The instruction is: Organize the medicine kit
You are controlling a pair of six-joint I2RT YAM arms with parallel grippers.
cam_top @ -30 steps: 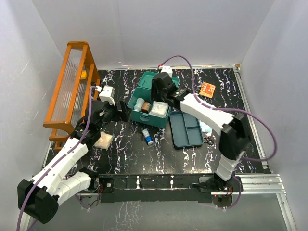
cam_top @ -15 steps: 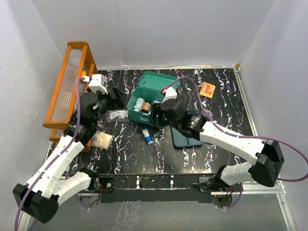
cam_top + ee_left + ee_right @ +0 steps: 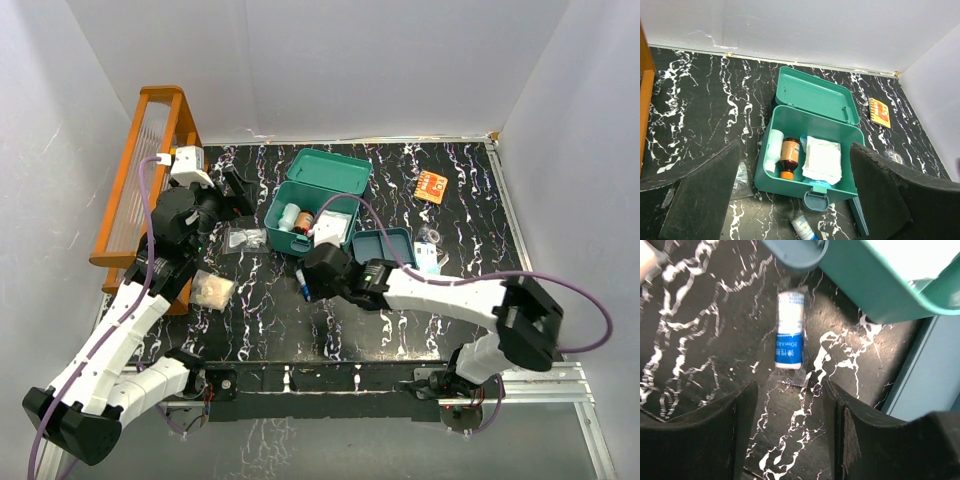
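Observation:
The teal medicine kit [image 3: 296, 238] stands open mid-table, lid [image 3: 331, 171] tipped back. It holds a white bottle [image 3: 772, 152], a brown bottle [image 3: 789, 155] and a white gauze pad [image 3: 823, 158]. Its tray insert [image 3: 385, 243] lies to its right, partly under my right arm. A blue-and-white roll [image 3: 790, 335] lies in front of the kit. My right gripper [image 3: 790, 440] is open and empty, low over the table just short of the roll; it also shows in the top view [image 3: 312, 276]. My left gripper [image 3: 232, 195] is open and empty, raised left of the kit.
An orange wooden rack [image 3: 150, 180] stands along the left edge. A clear plastic bag [image 3: 243, 238] and a pale packet [image 3: 213, 290] lie left of the kit. An orange packet [image 3: 431, 186] and small wrapped items [image 3: 431, 240] lie at the right.
My right gripper has swung from above the kit down to its near side, by the roll. My left gripper has drawn back and up, uncovering the clear bag on the table.

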